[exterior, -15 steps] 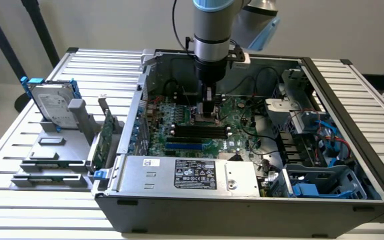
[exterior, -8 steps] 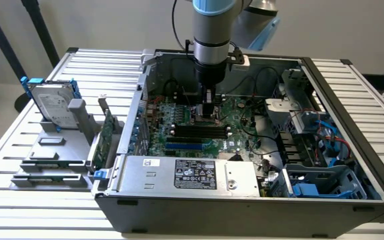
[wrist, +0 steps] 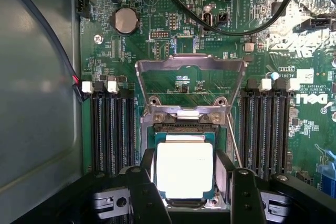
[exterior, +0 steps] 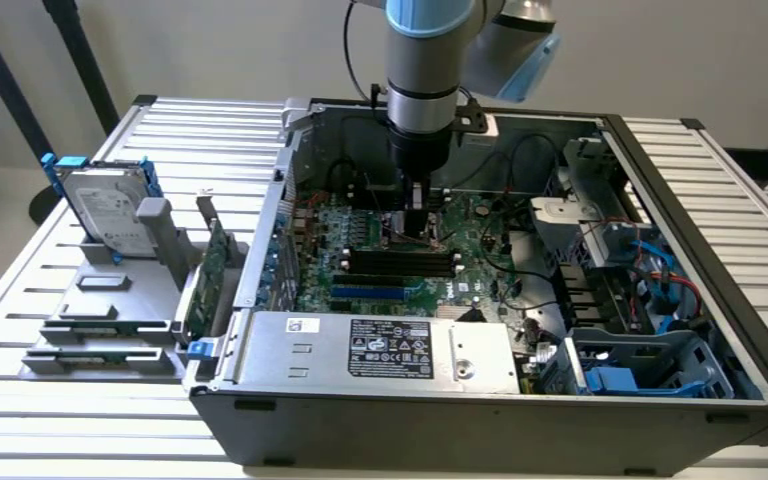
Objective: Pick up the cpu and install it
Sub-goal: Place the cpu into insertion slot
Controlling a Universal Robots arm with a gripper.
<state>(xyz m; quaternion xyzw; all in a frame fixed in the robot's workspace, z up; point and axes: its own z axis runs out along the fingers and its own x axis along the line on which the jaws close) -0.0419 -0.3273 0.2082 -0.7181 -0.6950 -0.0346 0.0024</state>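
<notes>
Inside the open computer case (exterior: 491, 425), the gripper (wrist: 185, 167) is clasping the cpu (wrist: 185, 171) by two edges. The cpu is lying at the motherboard's open socket (wrist: 184, 127).

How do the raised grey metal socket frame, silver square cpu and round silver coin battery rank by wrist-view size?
grey metal socket frame
silver square cpu
round coin battery
Frame stands raised: top two unsure.

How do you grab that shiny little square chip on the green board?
Pinch the cpu by two opposite side edges, coming straight down from above. It lies flat in its socket, so the thin edges are the only handholds, and the hinged metal frame stands flipped up, clear of it. The claw grips those two edges.
</notes>
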